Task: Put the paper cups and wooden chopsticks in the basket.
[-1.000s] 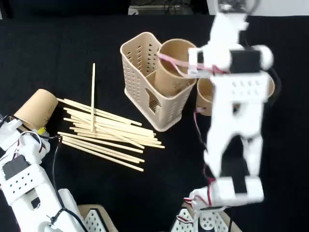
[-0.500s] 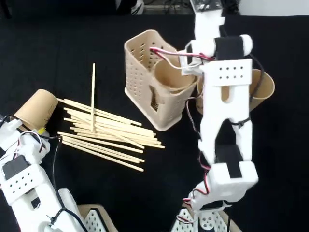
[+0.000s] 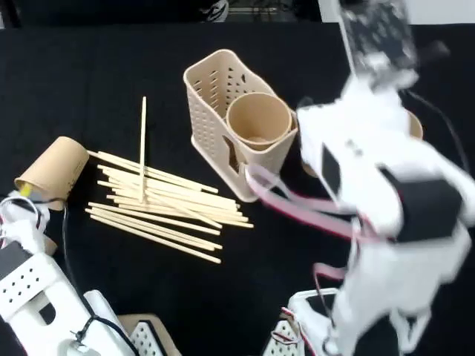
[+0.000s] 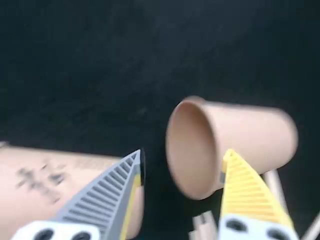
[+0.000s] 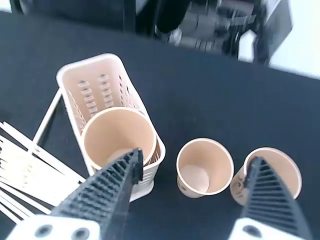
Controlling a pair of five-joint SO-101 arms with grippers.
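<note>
No legible text anywhere. Dark print on the side of one paper cup, too smeared to read.

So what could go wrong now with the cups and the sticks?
The cup lying on its side is right at the tips of the open left gripper, so a clumsy squeeze might roll it away. The basket is about half filled by an upright cup, so the chopsticks may get little room.
</note>
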